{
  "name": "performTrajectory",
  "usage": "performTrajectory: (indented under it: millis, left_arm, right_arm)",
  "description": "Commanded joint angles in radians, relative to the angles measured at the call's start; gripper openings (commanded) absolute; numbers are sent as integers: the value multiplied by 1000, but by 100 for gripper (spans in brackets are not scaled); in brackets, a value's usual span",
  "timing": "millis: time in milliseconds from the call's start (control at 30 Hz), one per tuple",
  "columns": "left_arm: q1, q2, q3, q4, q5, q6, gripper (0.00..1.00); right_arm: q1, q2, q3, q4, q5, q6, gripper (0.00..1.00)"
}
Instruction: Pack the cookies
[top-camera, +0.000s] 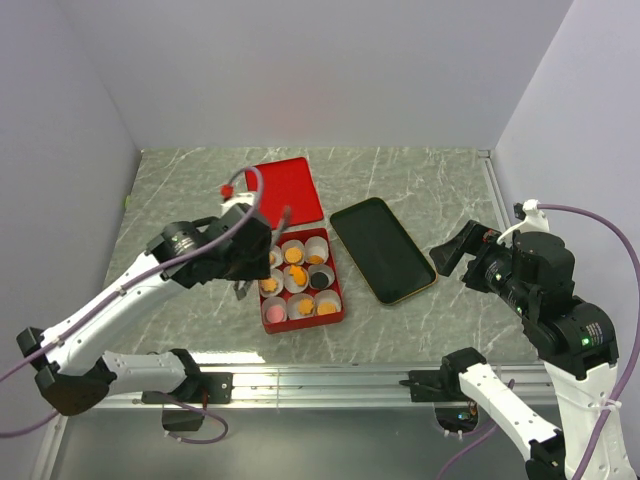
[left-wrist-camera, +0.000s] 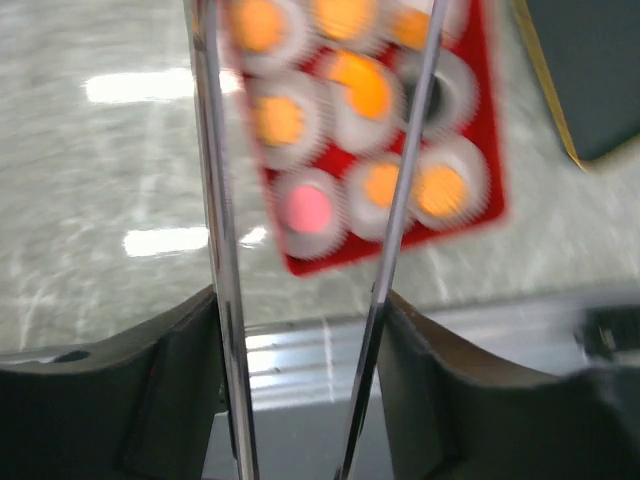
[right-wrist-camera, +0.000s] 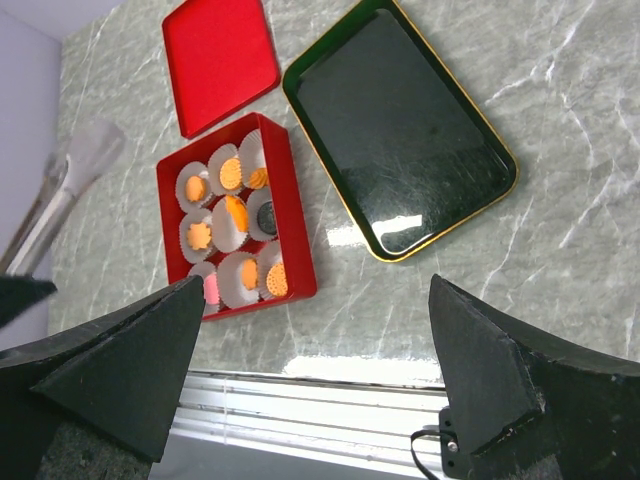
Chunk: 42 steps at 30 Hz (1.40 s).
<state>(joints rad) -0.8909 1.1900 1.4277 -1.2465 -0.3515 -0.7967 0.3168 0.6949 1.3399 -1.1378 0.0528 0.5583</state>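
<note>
Blurry cookies (left-wrist-camera: 365, 85) behind tongs (left-wrist-camera: 215, 200)

Left claw (left-wrist-camera: 300, 330) grips tongs (left-wrist-camera: 222, 250); right claw (right-wrist-camera: 316, 290) gapes wide.

I see the table (top-camera: 420, 190) as a grey-green surface with a marble pattern and pale veins; a bright reflection of light sits on it near the front edge; three things lie directly on it; a red box (top-camera: 305, 324) stands near the middle, a little to the left; a flat red lid (top-camera: 288, 190) lies just behind it, very near, and I cannot tell whether they touch; a black tray (top-camera: 383, 250) with a golden rim lies just right of the box, turned diagonally, close but apart from it
</note>
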Motion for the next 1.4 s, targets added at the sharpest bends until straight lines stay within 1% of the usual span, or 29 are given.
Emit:
performTrajectory:
  millis: [0, 67, 100, 133, 167, 267, 433, 667, 700, 733, 767, 833, 900, 933, 1000, 1033, 1100, 1167, 1200, 1233, 1267, 1333, 1367]
  left_arm:
    - [104, -35, -53, -10, -112, -36, 64]
    - [156, -44, -102, 7, -115, -32, 68]
    - [206, -53, -124, 42, -109, -15, 69]
    - [233, -56, -144, 67, -89, -3, 69]
    - [281, -62, -186, 87, -77, 10, 69]
    - [360, -66, -254, 162, -49, 48, 68]
    - [426, -40, -305, 232, -49, 70, 67]
    - [469, 6, -346, 291, -26, 102, 66]
    - [471, 11, -352, 303, -20, 105, 65]
    - [472, 10, -363, 306, 5, 103, 61]
    - [472, 8, -368, 305, 19, 102, 60]
    - [472, -16, -380, 303, 81, 90, 55]
    - [472, -73, -391, 317, 140, 89, 55]
    - [472, -98, -410, 323, 202, 94, 55]
    - [474, -174, -430, 337, 253, 103, 56]
    - [472, -197, -453, 349, 305, 106, 56]
    - [474, -251, -476, 354, 344, 117, 55]
    - [472, -271, -522, 363, 423, 128, 50]
    - [472, -279, -533, 352, 440, 135, 49]
    - [472, -283, -559, 343, 460, 137, 43]
    - [472, -288, -576, 340, 492, 142, 40]
    - [472, -305, -617, 331, 500, 139, 36]
    - [472, -311, -633, 334, 505, 137, 36]
  right_arm:
    - [5, 2, 8, 23, 18, -17, 100]
    - [7, 2, 7, 23, 18, -18, 100]
    - [7, 2, 5, 23, 18, -18, 100]
    - [5, 2, 5, 21, 18, -17, 100]
    - [7, 2, 2, 21, 18, -17, 100]
    - [7, -8, -2, 20, 22, -15, 100]
    - [7, -21, -8, 12, 36, -17, 100]
    - [5, -32, -21, 7, 44, -15, 100]
    - [7, -32, -25, 9, 42, -15, 100]
    - [5, -32, -28, 10, 41, -14, 100]
    - [5, -31, -31, 13, 39, -14, 100]
    - [5, -29, -34, 15, 38, -12, 100]
    - [5, -28, -39, 19, 39, -12, 100]
    - [5, -29, -44, 23, 41, -12, 100]
    - [5, -29, -51, 27, 38, -8, 100]
    - [5, -29, -56, 30, 36, -6, 100]
    - [5, -32, -70, 39, 33, 0, 100]
    - [5, -31, -79, 47, 28, 5, 100]
    - [5, -31, -79, 50, 27, 6, 100]
    - [5, -29, -82, 53, 27, 8, 100]
    - [5, -28, -82, 56, 27, 9, 100]
    - [5, -28, -82, 56, 32, 12, 100]
    - [5, -28, -85, 58, 33, 12, 100]
